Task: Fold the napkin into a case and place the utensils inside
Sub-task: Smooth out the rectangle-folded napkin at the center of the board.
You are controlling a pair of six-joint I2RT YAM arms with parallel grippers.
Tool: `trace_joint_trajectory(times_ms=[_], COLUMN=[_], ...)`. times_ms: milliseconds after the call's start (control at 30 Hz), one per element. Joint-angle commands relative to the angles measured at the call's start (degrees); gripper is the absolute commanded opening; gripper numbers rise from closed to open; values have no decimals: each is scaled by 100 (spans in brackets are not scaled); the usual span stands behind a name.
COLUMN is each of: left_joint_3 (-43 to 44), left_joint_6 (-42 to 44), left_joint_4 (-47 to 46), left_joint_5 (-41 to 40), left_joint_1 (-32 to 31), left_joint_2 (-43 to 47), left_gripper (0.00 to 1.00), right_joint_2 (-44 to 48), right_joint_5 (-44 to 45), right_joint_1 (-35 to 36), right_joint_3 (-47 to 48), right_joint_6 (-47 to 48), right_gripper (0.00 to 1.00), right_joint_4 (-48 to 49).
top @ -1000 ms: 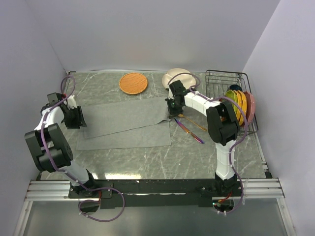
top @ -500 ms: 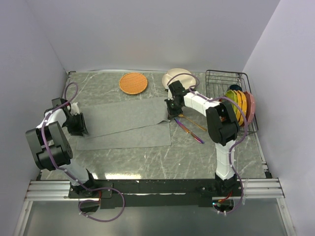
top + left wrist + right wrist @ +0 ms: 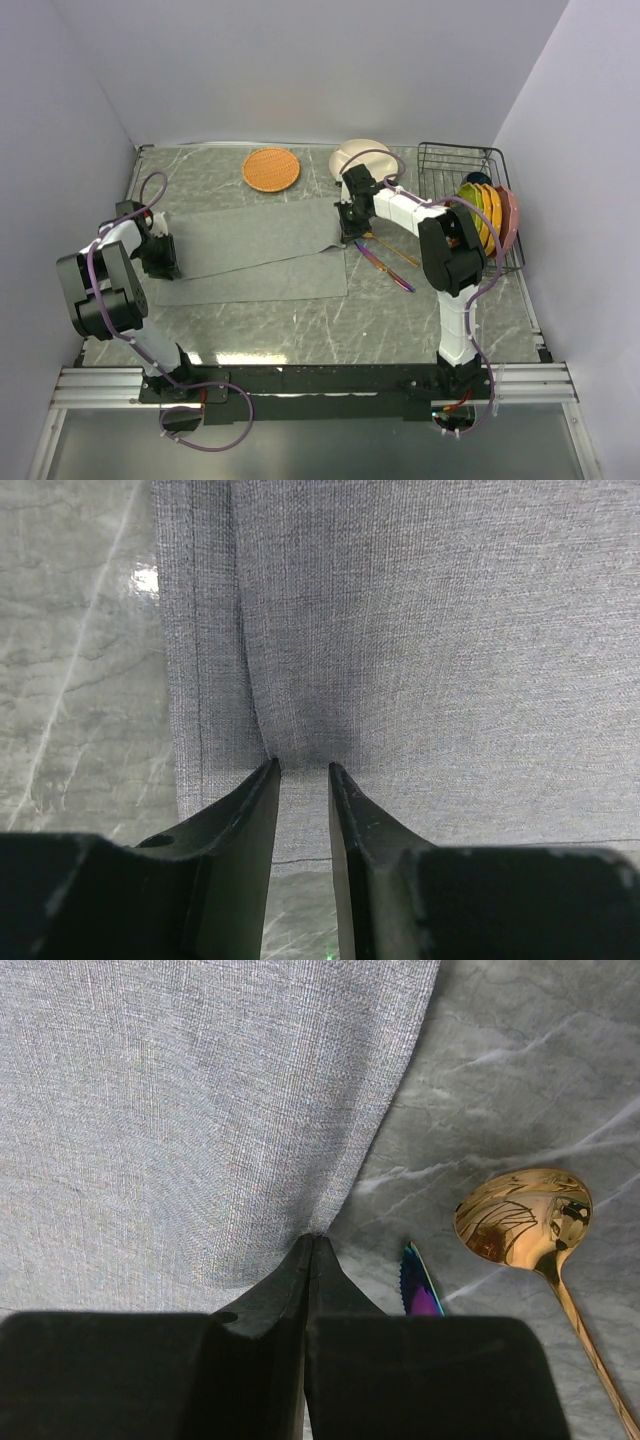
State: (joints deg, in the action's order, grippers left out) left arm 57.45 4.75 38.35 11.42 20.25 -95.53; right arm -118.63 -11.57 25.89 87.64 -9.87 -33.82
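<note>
The grey napkin [image 3: 250, 252] lies on the table with its far part folded over the near part. My left gripper [image 3: 163, 256] is at the napkin's left edge. In the left wrist view [image 3: 303, 768] its jaws stand a narrow gap apart, tips down on the cloth [image 3: 400, 630], which puckers toward them. My right gripper [image 3: 347, 228] is shut on the napkin's right edge [image 3: 200, 1110], and the cloth draws up to its tips [image 3: 313, 1240]. The gold spoon [image 3: 395, 250] [image 3: 525, 1215] and purple knife [image 3: 385, 268] [image 3: 422, 1295] lie just right of the napkin.
A round orange woven mat [image 3: 271, 169] and a white plate [image 3: 358, 157] lie at the back. A black wire rack [image 3: 455, 160] with several coloured plates [image 3: 487, 215] stands at the right. Walls close in the left, back and right sides.
My left gripper has moved nearer and a little right, onto the napkin's left edge. The right arm, the napkin and the utensils have not moved.
</note>
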Motion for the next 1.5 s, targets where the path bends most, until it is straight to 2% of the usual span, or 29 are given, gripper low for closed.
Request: trace_joint_trajectory(times_ms=[0,433,567,833,967,1000,1067,1467], left_joint_3=[47,-58,-23,21,38,47,64,346], left_joint_6=[-203,-274,-238,-229,-229,-229,-229,70], left_joint_4=[-64,-170,-152,-205,-205,-196,-179,94], left_joint_5=[-271,-413,-378,-351,-316,-316,-307,-404], left_joint_1=[-39,-47,-126,-223,-232,-223,-223,-223], left_joint_2=[-36,201,52,8,-28,-19,7,473], left_gripper=[32,38,36,25,14,6,1,1], right_joint_2=[305,244,261,323,340,349,367,507], right_joint_5=[-20,-20,-38,-20,-12,-3,6,-47], right_joint_1=[48,100,135,144,153,145,144,145], right_joint_3=[-54,-36,-18,-71,-62,-45,8,113], right_joint_6=[-94,-165,-191,-208,-226,-209,-208,-226], right_gripper=[0,0,0,0,0,0,0,0], right_joint_4=[69,86,51,25,8,-1,-45,-212])
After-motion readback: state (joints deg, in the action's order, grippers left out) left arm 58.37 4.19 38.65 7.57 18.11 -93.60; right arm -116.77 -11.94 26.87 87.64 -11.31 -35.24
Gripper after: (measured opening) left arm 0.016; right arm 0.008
